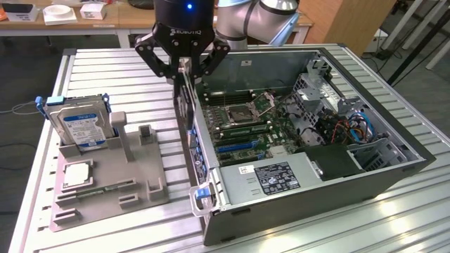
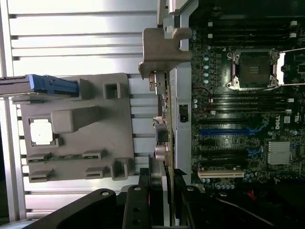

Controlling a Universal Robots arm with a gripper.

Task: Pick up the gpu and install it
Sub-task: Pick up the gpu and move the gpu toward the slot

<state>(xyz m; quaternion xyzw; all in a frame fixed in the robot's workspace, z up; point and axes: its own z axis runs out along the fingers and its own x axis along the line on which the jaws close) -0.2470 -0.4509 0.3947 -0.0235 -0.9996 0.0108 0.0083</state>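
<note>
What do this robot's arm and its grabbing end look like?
The arm is a thick silver-grey tube with rounded joints, one with a bluish cap. The tool is black, with a round body, a small blue light, white lettering and two angular fingers built of jointed links.

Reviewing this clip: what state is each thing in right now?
gripper: shut on the gpu
computer case: on its side, open
gpu: held upright at the computer case's rear wall, not in a slot
CPU socket: empty, cover raised
hard drive: standing upright in the gray holder
CPU chip: lying flat on the gray holder
</note>
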